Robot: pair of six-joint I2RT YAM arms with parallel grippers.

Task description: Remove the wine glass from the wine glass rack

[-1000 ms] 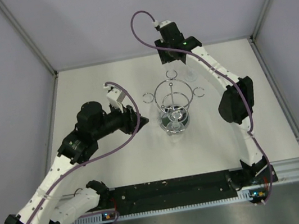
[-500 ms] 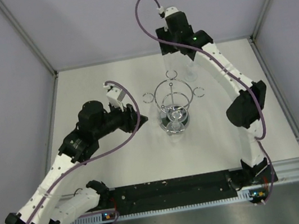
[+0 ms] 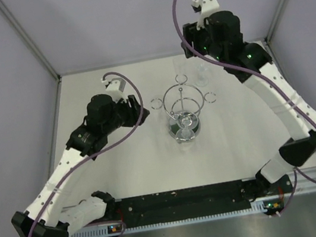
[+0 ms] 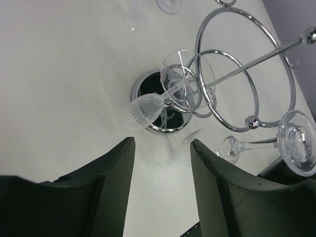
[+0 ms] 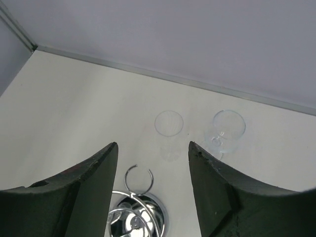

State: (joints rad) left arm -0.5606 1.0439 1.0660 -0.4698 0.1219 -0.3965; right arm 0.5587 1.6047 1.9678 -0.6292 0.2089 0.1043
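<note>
**Chrome rack (image 4: 154, 130) status**

I see the wine glass (image 4: 144, 111) hanging tilted on the rack, its bowl beside the base. The left gripper (image 4: 160, 143) faces it, released and empty. The right gripper (image 5: 152, 145) hovers released over two standing glasses (image 5: 169, 123).

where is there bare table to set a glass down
Widest bare patch: the near table between the wine glass rack and the black base rail. Right of the rack is also free. Crowded: behind the rack, where a glass and a second glass stand below the right gripper, and left of it, by the left gripper.
</note>
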